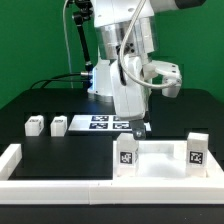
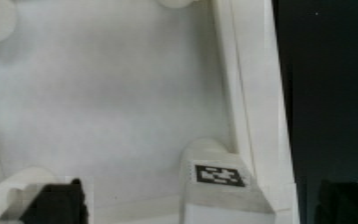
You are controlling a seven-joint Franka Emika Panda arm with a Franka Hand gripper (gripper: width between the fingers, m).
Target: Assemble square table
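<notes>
The white square tabletop (image 1: 160,166) lies flat at the front, against the border rail. Two tagged legs stand upright on it, one at its left corner (image 1: 125,152) and one at its right corner (image 1: 195,150). Two loose legs (image 1: 35,125) (image 1: 58,125) lie on the black table at the exterior view's left. My gripper (image 1: 137,127) hangs just above and behind the left standing leg, open and holding nothing. In the wrist view the tabletop (image 2: 105,100) fills the left and middle of the picture, and the tagged leg (image 2: 220,176) sits between my open gripper's (image 2: 197,210) dark fingertips (image 2: 51,205).
The marker board (image 1: 100,122) lies flat behind the tabletop, under the arm. A long white border rail (image 1: 50,178) runs along the front and up the left side. The robot base and black cables (image 1: 70,75) stand at the back.
</notes>
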